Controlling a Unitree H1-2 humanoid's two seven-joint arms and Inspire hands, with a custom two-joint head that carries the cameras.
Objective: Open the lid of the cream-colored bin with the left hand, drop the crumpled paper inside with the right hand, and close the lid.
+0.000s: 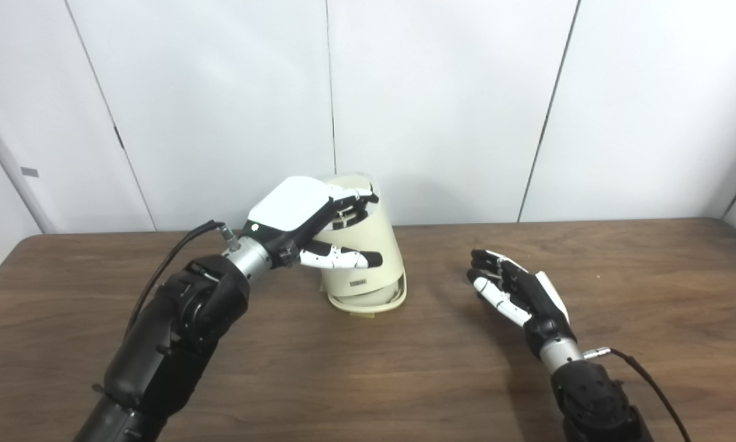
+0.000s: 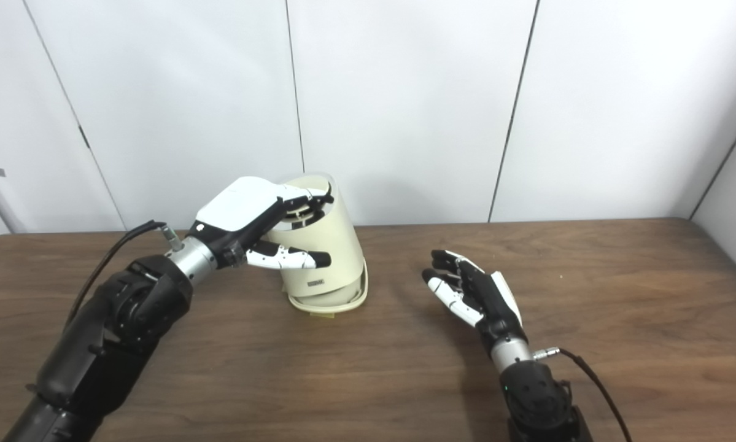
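Broadly, the brown wood-grain surface carries the cream-colored plastic bin at about twelve o'clock, tilted, its base lifted at one side. No crumpled paper shows anywhere. On the bin's top rim rests the left hand, its fingers curled over the lid area and thumb against the wall, gripping it. At four o'clock the right hand hovers part open, palm facing left, holding nothing. Likely the lid-closing step is underway; next, setting the bin level and letting go.
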